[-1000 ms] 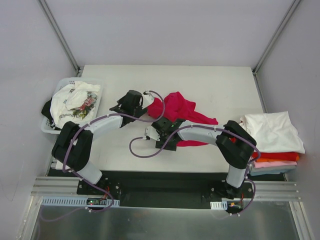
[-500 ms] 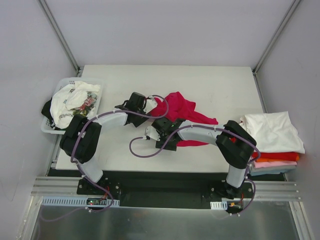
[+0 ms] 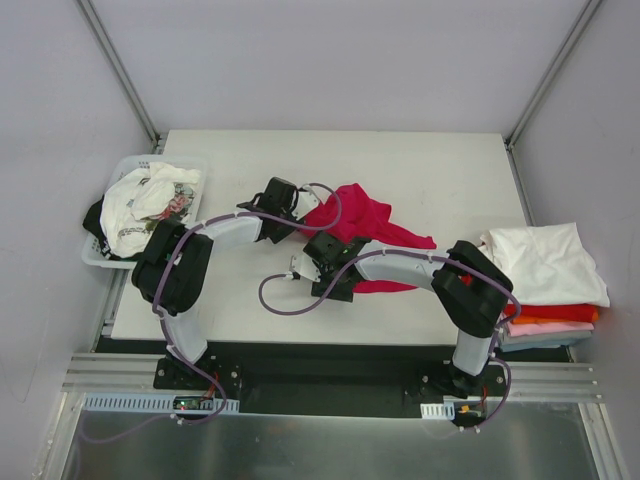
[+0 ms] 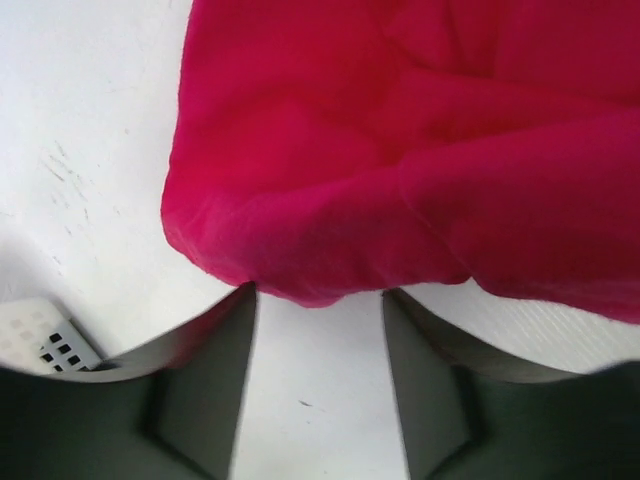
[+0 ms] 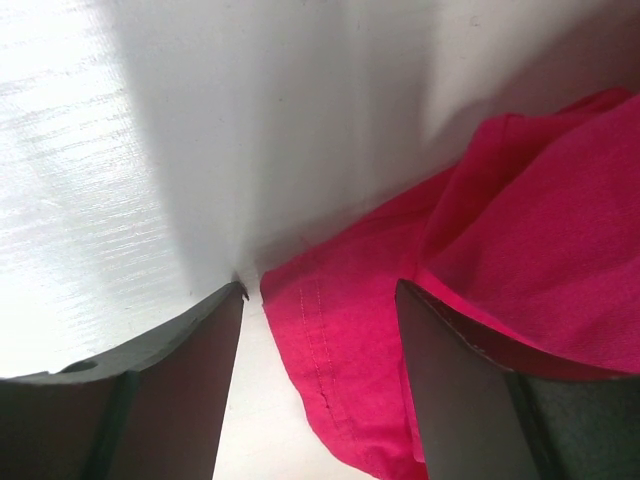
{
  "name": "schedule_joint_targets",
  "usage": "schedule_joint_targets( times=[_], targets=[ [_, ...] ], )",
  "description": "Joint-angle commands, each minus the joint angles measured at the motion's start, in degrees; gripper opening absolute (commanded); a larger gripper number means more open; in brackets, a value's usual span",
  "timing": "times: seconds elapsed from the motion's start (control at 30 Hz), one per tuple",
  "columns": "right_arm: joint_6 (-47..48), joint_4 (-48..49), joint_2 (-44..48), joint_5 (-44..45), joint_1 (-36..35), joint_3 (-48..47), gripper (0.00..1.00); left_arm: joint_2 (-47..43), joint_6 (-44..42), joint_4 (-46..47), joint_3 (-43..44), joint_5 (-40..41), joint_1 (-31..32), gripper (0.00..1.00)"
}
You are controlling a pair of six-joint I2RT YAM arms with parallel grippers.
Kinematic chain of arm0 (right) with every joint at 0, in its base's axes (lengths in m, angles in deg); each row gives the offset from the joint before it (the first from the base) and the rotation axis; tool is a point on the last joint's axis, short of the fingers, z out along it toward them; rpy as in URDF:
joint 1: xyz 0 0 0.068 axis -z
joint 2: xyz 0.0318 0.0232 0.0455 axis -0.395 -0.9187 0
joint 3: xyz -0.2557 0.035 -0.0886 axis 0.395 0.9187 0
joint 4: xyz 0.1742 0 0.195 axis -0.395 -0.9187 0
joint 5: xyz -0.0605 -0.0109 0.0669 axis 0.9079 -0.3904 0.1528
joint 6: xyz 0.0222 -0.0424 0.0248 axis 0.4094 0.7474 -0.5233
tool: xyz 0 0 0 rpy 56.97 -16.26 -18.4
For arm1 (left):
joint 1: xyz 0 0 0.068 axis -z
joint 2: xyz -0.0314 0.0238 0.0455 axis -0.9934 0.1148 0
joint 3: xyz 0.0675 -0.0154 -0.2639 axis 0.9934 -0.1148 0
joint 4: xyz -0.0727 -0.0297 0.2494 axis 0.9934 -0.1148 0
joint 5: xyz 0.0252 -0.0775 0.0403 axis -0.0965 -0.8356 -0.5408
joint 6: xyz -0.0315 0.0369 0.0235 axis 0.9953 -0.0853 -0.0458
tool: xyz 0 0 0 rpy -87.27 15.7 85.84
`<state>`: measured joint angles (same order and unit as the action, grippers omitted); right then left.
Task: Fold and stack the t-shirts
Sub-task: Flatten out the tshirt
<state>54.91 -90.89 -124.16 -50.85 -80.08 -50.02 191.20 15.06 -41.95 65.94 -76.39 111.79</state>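
- Top view first: I've got the crimson t-shirt (image 3: 358, 215) lying crumpled near the middle of the table (image 3: 450, 170); the left gripper (image 3: 296, 207) sits at its left edge, the right gripper (image 3: 320, 247) at its near-left edge; I can't read either jaw gap from up here
- Same view: a white printed t-shirt (image 3: 150, 200) is heaped in the white basket (image 3: 97, 258) at the table's left edge; the folded stack (image 3: 545, 262) sits off the right edge, white on top, with red, orange and pink layers below
- Left wrist now: the left gripper (image 4: 318, 295) has its jaws partly open, bare table showing between them; the crimson t-shirt (image 4: 400, 150) fills the upper frame and its rounded edge hangs right at the fingertips, nothing pinched
- Right wrist: the right gripper (image 5: 320, 290) is open to a moderate gap; the stitched hem of the crimson t-shirt (image 5: 540, 240) lies flat between the two fingers, ungripped; white table (image 5: 150, 130) to the left
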Motion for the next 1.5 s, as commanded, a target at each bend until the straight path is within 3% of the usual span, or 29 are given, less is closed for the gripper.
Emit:
schedule_joint_targets(
  times=[0.0,0.27,0.4,0.63,0.77,1.03,1.27,1.4,1.47],
  targets=[
    [-0.62,-1.79,-0.83,-1.55,0.13,-1.0,0.66,0.51,0.38,-0.84,1.62,-0.99,-0.43,0.42],
    [-0.89,-2.14,-1.62,-1.73,0.21,-1.44,0.62,0.86,0.29,-0.67,1.26,-0.72,-0.96,0.24],
    [-0.98,-2.14,-1.53,-1.73,0.13,-1.36,0.62,1.21,0.21,-0.67,1.53,-0.9,-1.31,0.24],
    [-0.98,-2.41,-1.36,-1.91,0.21,-1.18,0.62,1.65,0.21,-0.67,2.14,-1.43,-1.75,0.34],
    [-0.98,-2.49,-1.53,-2.08,0.13,-1.27,0.62,2.18,0.21,-0.67,2.76,-1.43,-1.84,0.33],
    [-0.98,-2.49,-1.27,-1.91,0.13,-1.09,0.62,3.67,0.03,-0.76,3.29,-1.6,-1.93,0.03],
    [-1.06,-2.58,-1.27,-2.08,0.21,-1.18,0.61,2.8,0.21,-0.76,2.76,-1.78,-2.01,0.0],
    [-1.15,-2.67,-1.36,-2.26,0.13,-1.62,0.5,2.01,-0.06,-0.67,2.58,-1.43,-2.1,0.0],
    [-1.15,-2.93,-1.36,-2.35,0.13,-1.71,0.38,1.65,-0.14,-0.67,2.58,-1.34,-2.01,0.0]
  ],
)
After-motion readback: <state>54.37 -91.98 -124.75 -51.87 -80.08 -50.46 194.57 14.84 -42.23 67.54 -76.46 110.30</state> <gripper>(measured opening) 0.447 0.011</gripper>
